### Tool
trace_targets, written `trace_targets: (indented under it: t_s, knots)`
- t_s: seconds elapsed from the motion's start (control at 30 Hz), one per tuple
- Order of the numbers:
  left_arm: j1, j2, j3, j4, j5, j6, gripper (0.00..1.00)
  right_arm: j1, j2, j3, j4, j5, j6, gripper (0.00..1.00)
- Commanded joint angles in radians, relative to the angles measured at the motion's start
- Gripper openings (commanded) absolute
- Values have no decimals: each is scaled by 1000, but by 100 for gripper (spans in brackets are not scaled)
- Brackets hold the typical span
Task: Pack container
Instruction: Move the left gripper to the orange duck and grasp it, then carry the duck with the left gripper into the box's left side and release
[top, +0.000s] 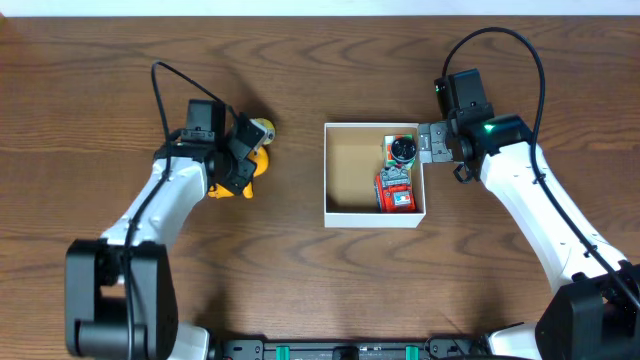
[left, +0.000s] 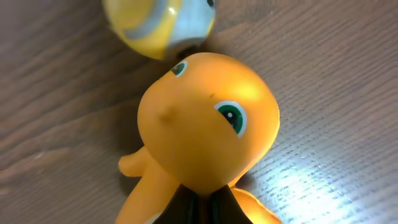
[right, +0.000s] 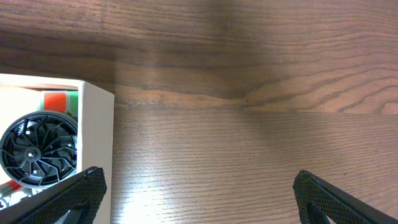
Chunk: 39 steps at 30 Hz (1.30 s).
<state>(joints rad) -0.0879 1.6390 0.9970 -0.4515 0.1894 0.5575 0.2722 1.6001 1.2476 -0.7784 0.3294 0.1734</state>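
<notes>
The container (top: 350, 172), a white-walled box with a brown floor, sits mid-table. Along its right wall lie a black fan wheel (top: 402, 149), a red and green cube and a red toy vehicle. My left gripper (top: 238, 160) is shut on an orange toy with green eyes (left: 205, 124), left of the container; its dark fingers (left: 202, 208) pinch the toy below its head. My right gripper (top: 432, 143) is open and empty, just outside the container's right wall (right: 96, 130). Its fingers (right: 199, 199) straddle bare table, and the fan wheel (right: 38, 149) shows at left.
A round yellow and light-blue toy (top: 262, 128) lies on the table, touching or almost touching the orange toy's head; it also shows in the left wrist view (left: 158, 25). The table is dark brown wood.
</notes>
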Motion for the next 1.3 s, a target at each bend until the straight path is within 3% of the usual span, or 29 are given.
trace_targets:
  t_s: [0.0,0.27,0.53,0.67,1.03,1.27]
  knots:
    - [1,-98,1,-17,-11,-21,6,-6,-18,16,0,3,13,99]
    - [-9,-318,1,-57,38,-166,6,-6,-18,16,0,3,13,99]
    - [-124,-515,1,-51,262,-492,6,-6,-18,16,0,3,13,99]
    - [-230,-558,1,6,280,-609,6,-6,-18,16,0,3,13,99]
    - [-520,-418,1,151,60,-765,6,-6,-18,16,0,3,13,99]
    - [-603,-245,1,321,-53,-812,6,-6,-18,16,0,3,13,99]
